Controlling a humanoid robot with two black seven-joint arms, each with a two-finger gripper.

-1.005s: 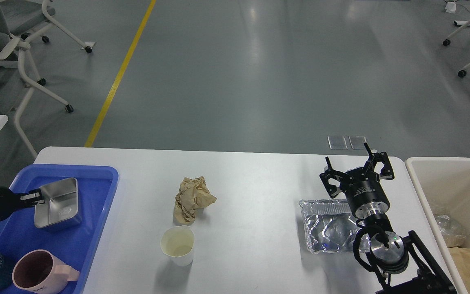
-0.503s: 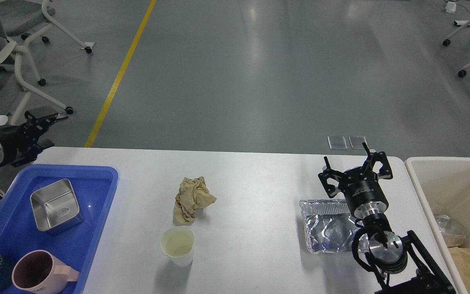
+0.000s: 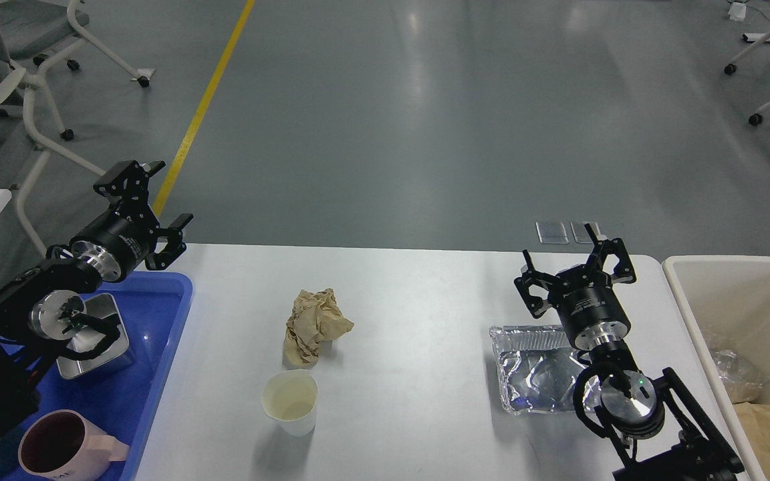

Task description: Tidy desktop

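The white desktop (image 3: 425,300) holds a crumpled brown paper ball (image 3: 315,324), a white paper cup (image 3: 289,401) just in front of it, and a crinkled foil tray (image 3: 539,367) at the right. My left gripper (image 3: 151,204) is open and empty, raised above the far corner of the blue tray (image 3: 164,347). My right gripper (image 3: 572,267) is open and empty, just behind the foil tray's far edge; its arm covers the tray's right side.
The blue tray holds a square steel container (image 3: 101,341), partly hidden by my left arm, and a pink mug (image 3: 57,447). A cream bin (image 3: 739,300) with some rubbish stands at the table's right end. Office chairs stand on the floor beyond.
My left gripper has let go of the steel container in the blue tray, then risen and swung right over the tray's far corner. My right gripper has shifted slightly left.
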